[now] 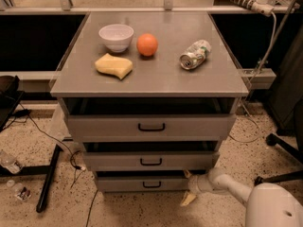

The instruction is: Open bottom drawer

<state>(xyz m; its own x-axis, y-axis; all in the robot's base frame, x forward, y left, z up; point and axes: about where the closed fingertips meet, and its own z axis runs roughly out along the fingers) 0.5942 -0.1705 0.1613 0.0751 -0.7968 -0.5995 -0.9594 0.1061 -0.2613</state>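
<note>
The bottom drawer (118,183), a stiff grey metal front with a small black bar handle (152,187), is sitting lowest beneath the table's (165,77) front edge, already showing a dark gap above it. The gripper (188,187) is sitting below the table's front right corner, fingers spread above and below the drawer's right end. The drawer is probably rigid and weighty, so the handle's middle is looking like the surest hold.

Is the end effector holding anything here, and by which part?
No, nothing: the end effector sits at the bottom drawer's right front corner, away from its handle.

Bowl (116,36), orange (147,45), sponge (113,65), can (194,54) on cabinet top (156,82).
</note>
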